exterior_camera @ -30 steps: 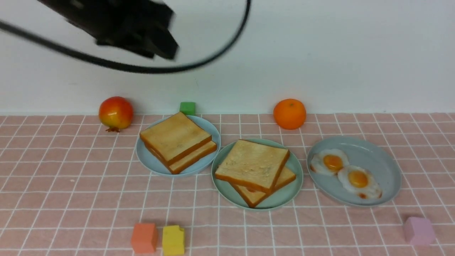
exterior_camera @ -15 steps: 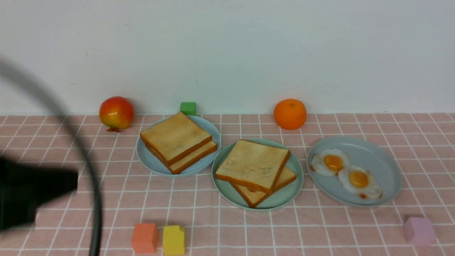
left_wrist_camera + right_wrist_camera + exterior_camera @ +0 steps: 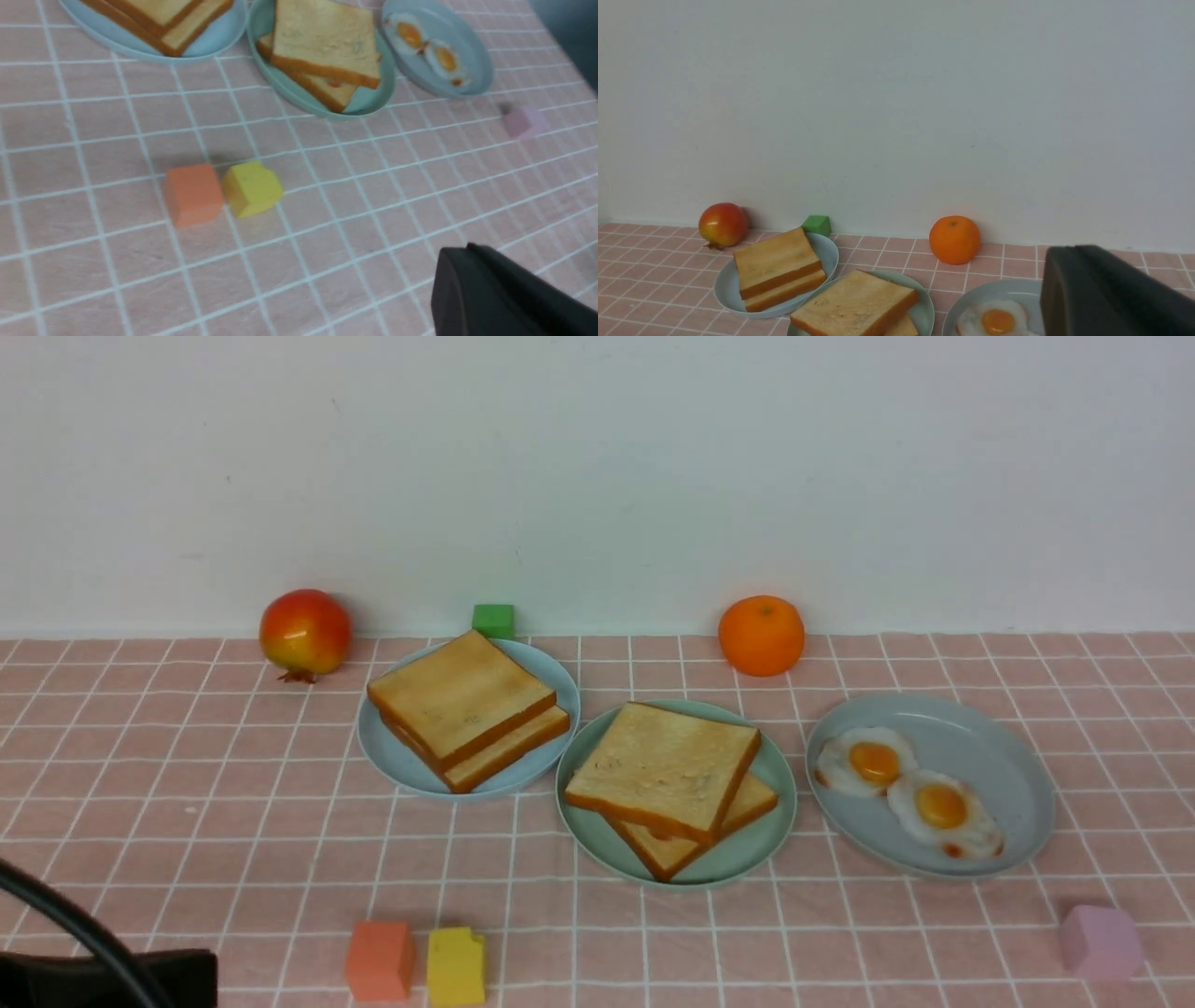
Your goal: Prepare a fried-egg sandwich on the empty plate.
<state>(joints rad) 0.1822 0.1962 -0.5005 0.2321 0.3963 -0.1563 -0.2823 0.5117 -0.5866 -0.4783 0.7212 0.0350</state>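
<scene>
I see two square tan toast slices (image 3: pixel 665 767) stacked on the round mint-green plate (image 3: pixel 771 821); both sets of fingers are closed on nothing.

Probably a lab tabletop: pink checked cloth (image 3: pixel 187 784), toy blocks (image 3: pixel 378 959), blank wall (image 3: pixel 597 467).

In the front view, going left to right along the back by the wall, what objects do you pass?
Red pomegranate → green block → orange.
</scene>
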